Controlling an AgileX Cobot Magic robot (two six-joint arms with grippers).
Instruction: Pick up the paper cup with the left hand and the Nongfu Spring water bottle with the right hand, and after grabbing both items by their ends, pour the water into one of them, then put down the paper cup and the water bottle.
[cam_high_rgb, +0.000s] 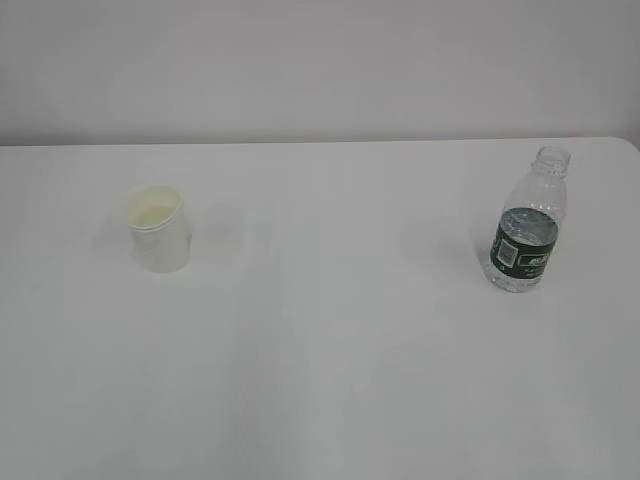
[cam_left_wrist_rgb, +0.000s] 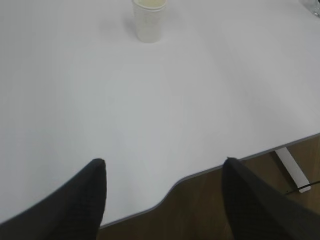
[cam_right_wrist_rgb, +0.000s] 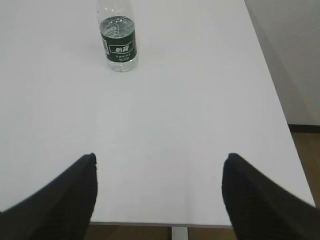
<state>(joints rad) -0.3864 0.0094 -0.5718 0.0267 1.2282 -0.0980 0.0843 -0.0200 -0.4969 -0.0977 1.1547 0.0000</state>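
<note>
The white paper cup stands upright on the left of the white table, its pale yellow inside showing; it also stands at the top of the left wrist view as the cup. Upright on the right is the C'estbon water bottle, capless, with water up to its green label, also seen as the bottle. My left gripper hangs open over the table's near edge, far from the cup. My right gripper is open and empty, well short of the bottle. Neither arm shows in the exterior view.
The table's near edge curves inward below the left gripper, with brown floor beneath. Its right edge runs beside a pale wall. A white table leg shows under the table.
</note>
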